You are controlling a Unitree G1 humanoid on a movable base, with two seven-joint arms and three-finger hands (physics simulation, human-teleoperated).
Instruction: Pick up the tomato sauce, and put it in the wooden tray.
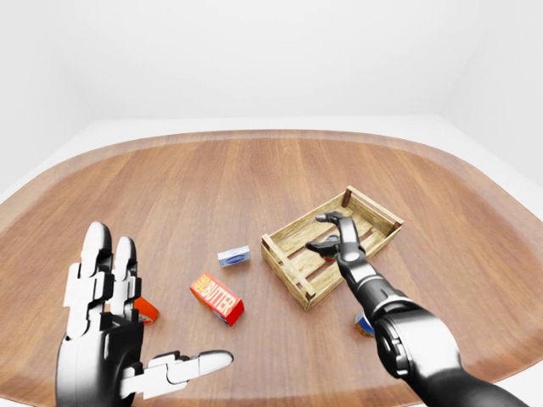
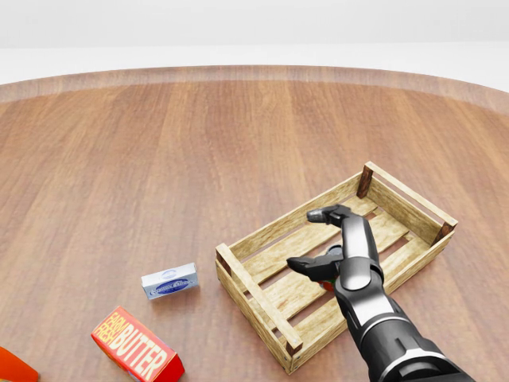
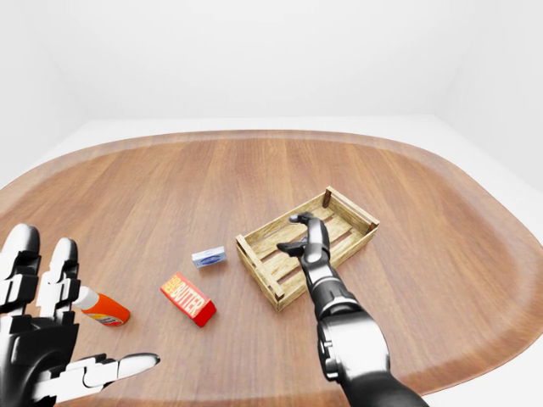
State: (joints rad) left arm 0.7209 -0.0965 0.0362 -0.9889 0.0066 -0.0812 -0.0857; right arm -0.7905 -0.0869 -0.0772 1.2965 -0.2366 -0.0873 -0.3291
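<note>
The wooden tray [image 2: 253, 296] lies at the right of the round wooden table. My right hand [image 2: 312, 240] hangs low inside the tray with index finger and thumb spread apart. A small red patch, apparently the tomato sauce [image 2: 324, 275], shows just under the thumb and palm, on the tray's slats. The hand hides most of it, and I cannot tell whether the palm touches it. My left hand [image 1: 161, 326] is raised at the bottom left of the left-eye view, fingers spread, empty.
A red butter box [image 2: 135, 348] and a small blue-and-white box [image 2: 169, 281] lie left of the tray. An orange-red bottle with a white cap [image 3: 103, 309] lies near my left hand. A small can [image 1: 363, 326] sits under my right forearm.
</note>
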